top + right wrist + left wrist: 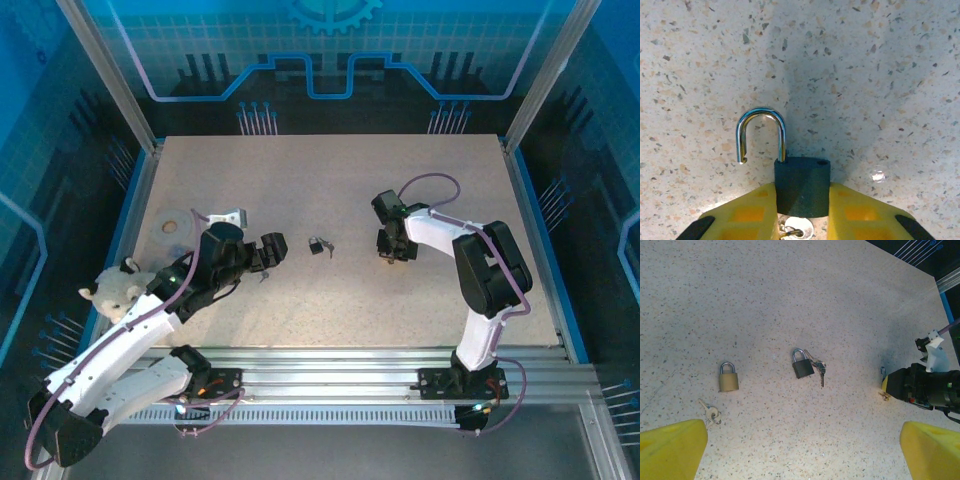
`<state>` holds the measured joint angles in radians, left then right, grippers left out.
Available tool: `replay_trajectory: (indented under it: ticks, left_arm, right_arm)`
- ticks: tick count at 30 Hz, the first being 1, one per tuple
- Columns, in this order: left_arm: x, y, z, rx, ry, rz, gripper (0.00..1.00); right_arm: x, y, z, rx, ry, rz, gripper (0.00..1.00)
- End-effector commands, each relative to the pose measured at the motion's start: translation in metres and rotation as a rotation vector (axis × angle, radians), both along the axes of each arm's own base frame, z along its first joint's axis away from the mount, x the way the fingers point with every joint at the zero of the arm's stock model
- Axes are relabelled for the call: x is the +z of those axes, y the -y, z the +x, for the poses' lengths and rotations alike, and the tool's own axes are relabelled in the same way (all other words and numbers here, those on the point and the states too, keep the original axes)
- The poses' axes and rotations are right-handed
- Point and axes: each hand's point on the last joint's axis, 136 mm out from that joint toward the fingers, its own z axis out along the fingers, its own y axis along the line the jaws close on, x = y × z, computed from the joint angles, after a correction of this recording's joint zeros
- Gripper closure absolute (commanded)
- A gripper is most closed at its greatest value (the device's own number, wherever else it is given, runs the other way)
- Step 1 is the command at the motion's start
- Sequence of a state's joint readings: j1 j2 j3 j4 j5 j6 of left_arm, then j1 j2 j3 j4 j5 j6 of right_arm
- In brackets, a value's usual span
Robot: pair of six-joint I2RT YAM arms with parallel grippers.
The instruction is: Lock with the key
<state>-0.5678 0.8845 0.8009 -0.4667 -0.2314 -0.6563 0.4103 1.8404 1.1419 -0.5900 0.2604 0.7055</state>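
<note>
The open padlock (802,185), shackle swung free, is clamped between the right fingers (747,212), which the arm points down at the counter (880,75). Its key (796,229) is mostly cut off. The left fingers (670,447) are spread wide over two more locks: a brass padlock (728,378) and a dark padlock (802,366), each with keys beside it.

The surface (880,75) looks like matt, speckled stone composite with a fine grain; the right tool (801,202) has fingers (757,200) of smooth yellow plastic with a dull sheen; the open padlock (802,180) between them has a matt dark body, seemingly coated, and a mirror-polished metal shackle; ahead of the left tool (802,445) and off to its left, the brass padlock (728,381) shows satin golden metal under a bright steel shackle; the black padlock (803,368) straight ahead is matt-bodied, its keys (820,371) glinting bare metal.
</note>
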Motion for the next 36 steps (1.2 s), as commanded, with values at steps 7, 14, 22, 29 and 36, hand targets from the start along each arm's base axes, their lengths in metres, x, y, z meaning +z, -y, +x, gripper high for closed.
replay_trajectory:
  ticks: [7,14,22,29,36]
  left_arm:
    - [0.008,0.003,0.001,0.003,0.007,-0.025,0.01]
    - [0.006,0.007,0.001,-0.005,-0.003,-0.043,0.01]
    - [0.002,0.013,0.003,-0.013,-0.018,-0.058,0.01]
    - [-0.009,0.021,0.004,-0.023,-0.058,-0.094,0.01]
    - [-0.02,0.038,0.008,-0.059,-0.102,-0.145,0.01]
  right_arm:
    - [0.0,0.007,-0.001,-0.006,0.008,0.014,0.79]
    - [0.013,-0.001,-0.006,0.04,0.042,0.044,0.79]
    - [0.023,-0.015,-0.014,0.105,0.066,0.07,0.79]
    - [0.032,-0.037,-0.018,0.188,0.101,0.109,0.79]
    - [0.041,-0.059,-0.022,0.267,0.135,0.147,0.78]
